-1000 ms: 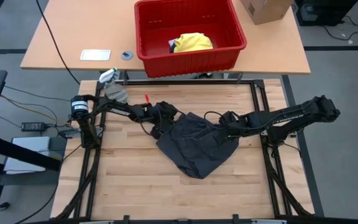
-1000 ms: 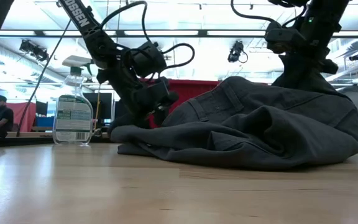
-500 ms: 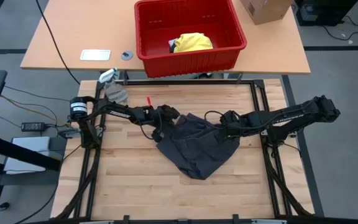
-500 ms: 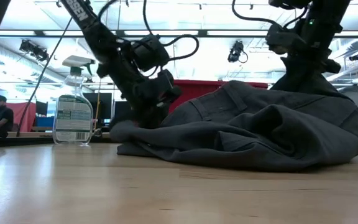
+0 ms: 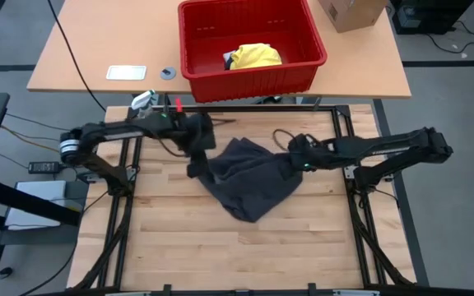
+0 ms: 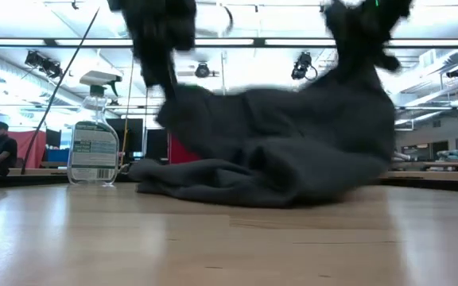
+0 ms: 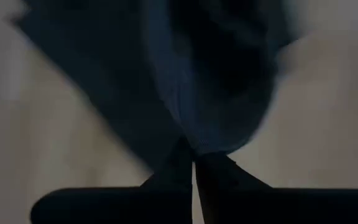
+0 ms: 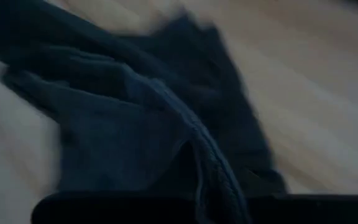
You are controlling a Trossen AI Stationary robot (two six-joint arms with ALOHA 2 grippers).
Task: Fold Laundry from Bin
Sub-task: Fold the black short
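A dark grey garment [image 5: 247, 179] of the laundry is raised between my two grippers over the middle of the wooden table [image 5: 179, 247]. My left gripper [image 5: 197, 154] is shut on its left side and my right gripper [image 5: 297, 161] is shut on its right side. In the low view the garment [image 6: 277, 143] is stretched between the two raised ends, and its lower part [image 6: 213, 187] lies on the table. The red bin [image 5: 303, 70] stands on the far table with a yellow garment [image 5: 255, 56] in it. My left gripper pinches a bunched edge of the garment [image 7: 205, 144] between its two shut fingers, coming from above and slanting down. The cloth hangs below the fingers, and its lower end is on the table. My right gripper holds the garment's right end by a seamed edge [image 8: 199, 144], slanting down from above. The dark cloth covers the fingertips. The cloth hangs from the hold down to the table.
A spray bottle [image 6: 94, 135] stands at the table's far left. A brown cardboard box [image 5: 350, 12] stands right of the bin. Bare wooden table lies toward the near edge.
My left gripper has shut on the garment's left side, rolled about and risen quickly. My right gripper has risen a little with its end. The garment's top has lifted off the table and drawn together between them, while its lower part has stayed down.
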